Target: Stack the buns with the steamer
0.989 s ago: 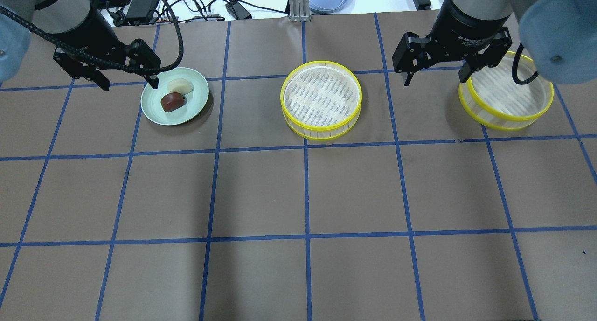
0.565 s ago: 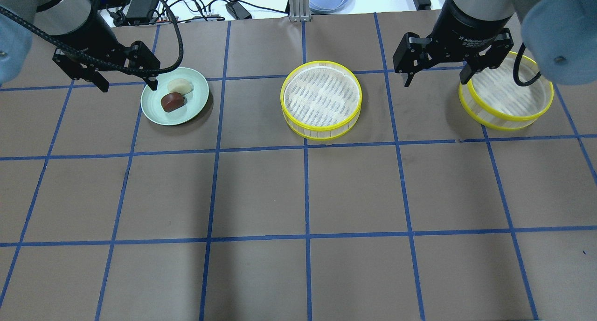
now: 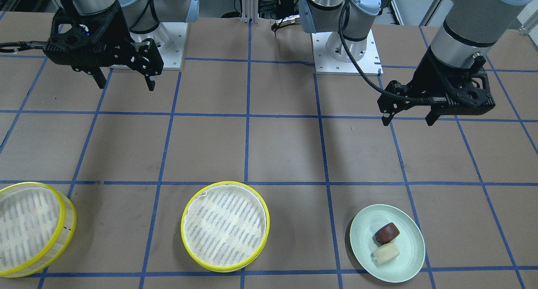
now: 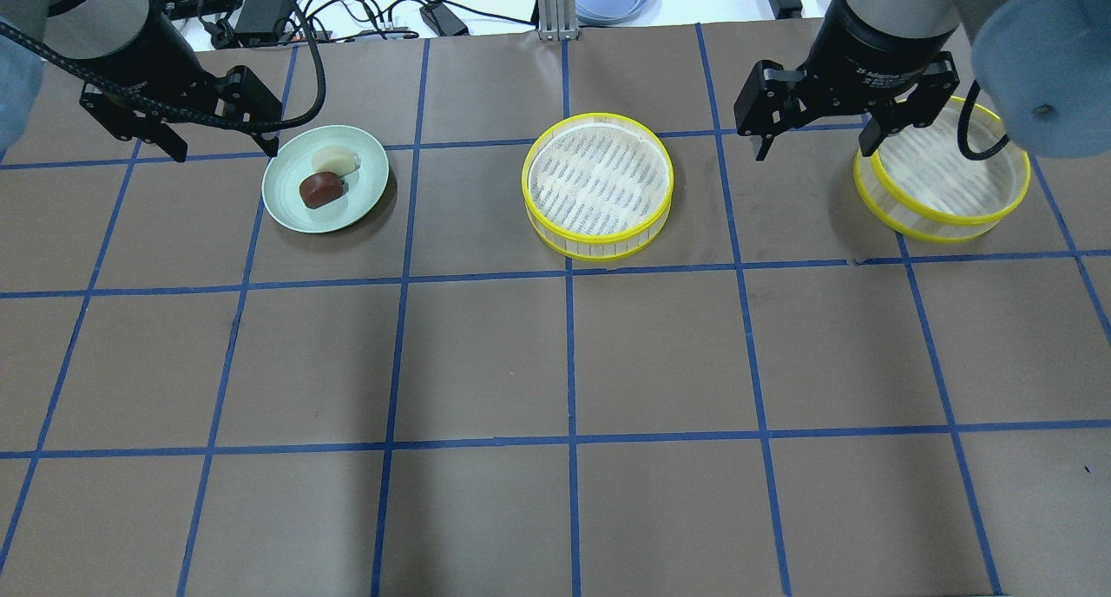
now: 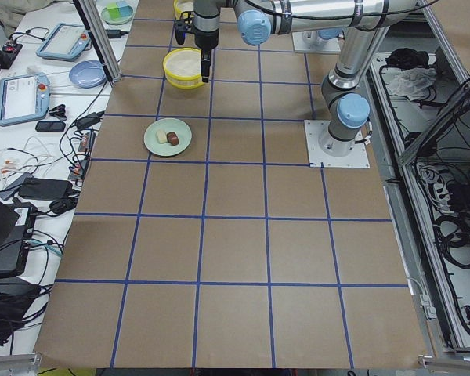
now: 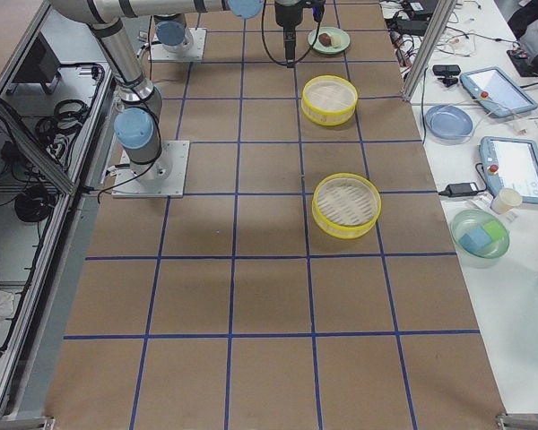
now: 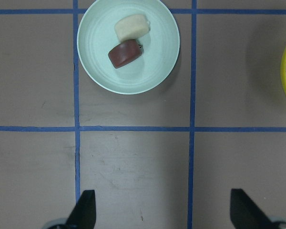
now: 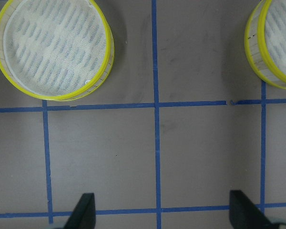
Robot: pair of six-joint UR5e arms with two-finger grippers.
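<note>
A cream-white bun (image 4: 334,158) and a dark reddish-brown bun (image 4: 320,189) lie side by side on a pale green plate (image 4: 369,185) at the far left. One steamer tier (image 4: 597,232) stands at the far middle and holds nothing. The other tier (image 4: 946,219) stands at the far right. My left gripper (image 4: 224,150) is open and empty, high up, left of the plate. My right gripper (image 4: 814,150) is open and empty, high up, between the two tiers. The left wrist view shows both buns (image 7: 126,53) ahead of the open fingers (image 7: 83,212).
Brown paper with a blue tape grid (image 4: 568,354) covers the table. Cables and power bricks (image 4: 347,11) and an aluminium post (image 4: 549,7) lie past the far edge. Tablets and bowls (image 6: 489,90) sit on a side bench.
My left gripper has moved slightly left, still open. My right gripper has barely moved. Buns and tiers are where they were.
</note>
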